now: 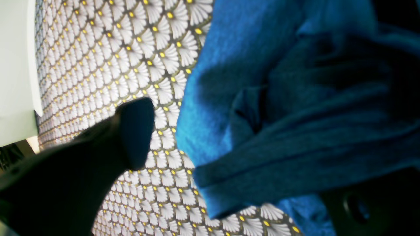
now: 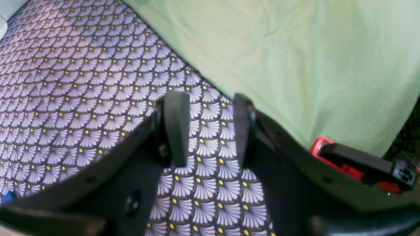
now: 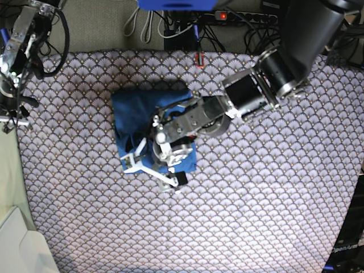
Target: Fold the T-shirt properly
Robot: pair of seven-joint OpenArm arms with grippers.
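Lying bunched and partly folded on the grey scallop-patterned tablecloth (image 3: 256, 193), left of centre in the base view: blue T-shirt (image 3: 139, 111), hemmed edge and creases close up in the left wrist view. Over its lower edge: left gripper (image 3: 152, 164), jaws spread wide, nothing between them. At the table's far left edge, well apart from the shirt: right gripper (image 2: 210, 131), fingers (image 2: 175, 127) parted over bare cloth, empty. Beside it: pale green sheet (image 2: 295, 59); red-and-black clamp (image 2: 364, 164).
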